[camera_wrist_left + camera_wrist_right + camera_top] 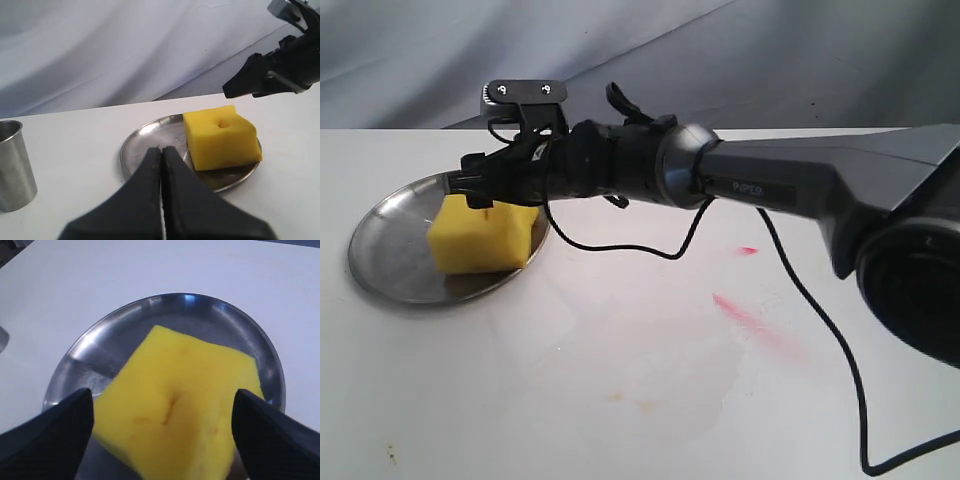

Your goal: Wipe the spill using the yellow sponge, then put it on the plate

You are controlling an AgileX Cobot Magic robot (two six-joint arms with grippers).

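Note:
The yellow sponge rests tilted on the right half of the round silver plate, one corner over the rim. My right gripper reaches across from the right and hovers just above it, open, with a black finger on each side of the sponge and not squeezing it. In the left wrist view the sponge sits free on the plate, under the right gripper. My left gripper is shut and empty, short of the plate. Only faint tan specks mark the spill.
Thin pink-red streaks cross the white table right of centre. A black cable trails from the right arm over the table. A metal cup stands left of the plate in the left wrist view. Grey cloth hangs behind.

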